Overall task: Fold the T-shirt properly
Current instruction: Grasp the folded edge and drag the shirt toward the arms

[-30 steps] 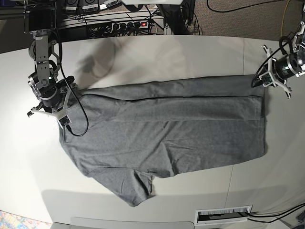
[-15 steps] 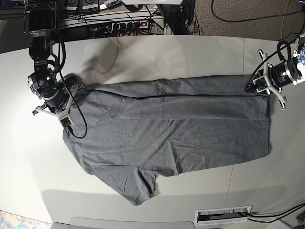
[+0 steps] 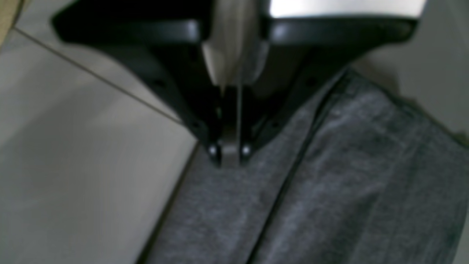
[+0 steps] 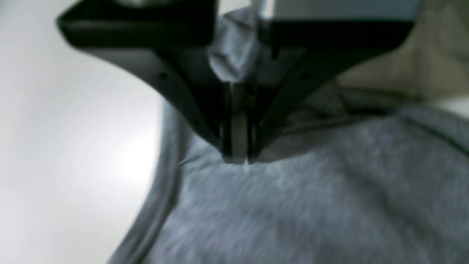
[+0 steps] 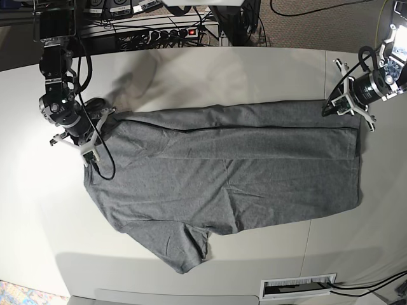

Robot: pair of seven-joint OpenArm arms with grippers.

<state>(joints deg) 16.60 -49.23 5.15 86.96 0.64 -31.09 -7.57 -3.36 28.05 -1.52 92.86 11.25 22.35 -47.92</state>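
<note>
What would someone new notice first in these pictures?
A big grey T-shirt spread across the pale table, its far long edge folded over toward the middle. Then the two hands at the ends of that fold: the left hand shut on the cloth at the base view's right, the right hand shut on it at that view's left. One sleeve sticks out toward the near edge.
</note>
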